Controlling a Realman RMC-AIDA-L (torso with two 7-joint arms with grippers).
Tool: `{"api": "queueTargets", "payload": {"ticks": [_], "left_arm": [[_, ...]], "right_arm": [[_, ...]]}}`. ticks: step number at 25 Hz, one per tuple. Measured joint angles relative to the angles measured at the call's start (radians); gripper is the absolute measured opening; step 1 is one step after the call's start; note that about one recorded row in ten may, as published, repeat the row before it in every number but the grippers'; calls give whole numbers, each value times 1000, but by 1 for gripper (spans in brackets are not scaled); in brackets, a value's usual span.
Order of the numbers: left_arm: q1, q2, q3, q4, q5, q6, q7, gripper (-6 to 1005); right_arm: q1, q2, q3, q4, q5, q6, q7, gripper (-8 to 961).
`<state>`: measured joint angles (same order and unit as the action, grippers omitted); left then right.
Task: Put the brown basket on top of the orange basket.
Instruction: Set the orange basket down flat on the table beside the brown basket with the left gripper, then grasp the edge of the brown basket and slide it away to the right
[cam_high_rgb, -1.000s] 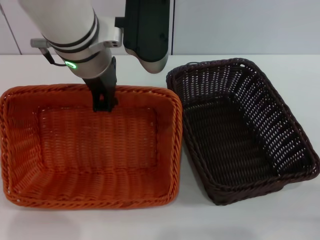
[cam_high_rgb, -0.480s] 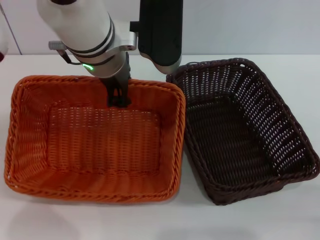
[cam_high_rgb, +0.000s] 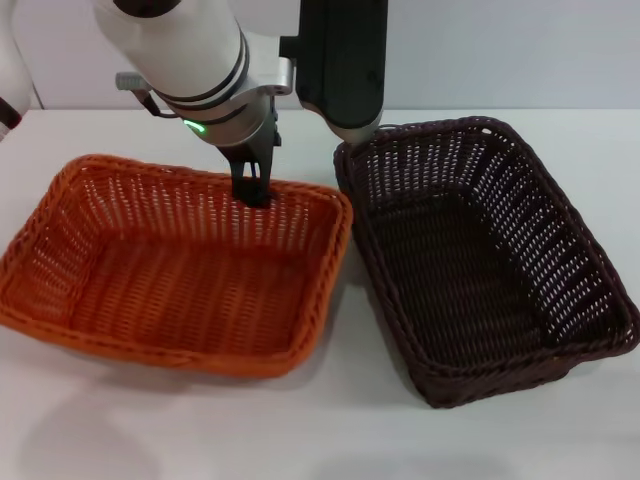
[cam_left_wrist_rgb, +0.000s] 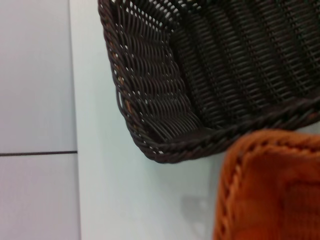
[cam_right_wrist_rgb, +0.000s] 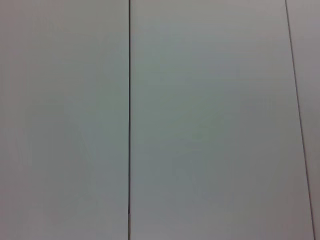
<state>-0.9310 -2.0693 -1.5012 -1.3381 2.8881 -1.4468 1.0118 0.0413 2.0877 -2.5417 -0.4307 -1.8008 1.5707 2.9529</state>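
The orange basket (cam_high_rgb: 180, 290) is on the left of the white table, turned slightly. My left gripper (cam_high_rgb: 255, 190) is opening at the basket's far rim. The brown basket (cam_high_rgb: 470, 260) rests flat on the table to the right, its far left corner close to the orange basket's right rim. The left wrist view shows a corner of the brown basket (cam_left_wrist_rgb: 200, 75) and a corner of the orange basket (cam_left_wrist_rgb: 270, 190) with a strip of table between them. My right gripper is out of view.
The white table (cam_high_rgb: 350, 430) runs along the front and behind the baskets. A pale wall stands at the back (cam_high_rgb: 520, 50). The right wrist view shows only wall panels (cam_right_wrist_rgb: 200, 120).
My left gripper has moved right along the orange basket's far rim. The basket has turned, its right rim moving away from the brown basket, which has not moved.
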Motion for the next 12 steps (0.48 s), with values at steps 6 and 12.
{"api": "queueTargets", "payload": {"ticks": [6,12], "left_arm": [[-2,3,2,-40,1,12,-28,586],[42,11,-55,-207,5,27,-68,586]], "right_arm": [[0,0,0,1,0,0,0,680],[-5,0,-3,1,0,0,0,680]]}}
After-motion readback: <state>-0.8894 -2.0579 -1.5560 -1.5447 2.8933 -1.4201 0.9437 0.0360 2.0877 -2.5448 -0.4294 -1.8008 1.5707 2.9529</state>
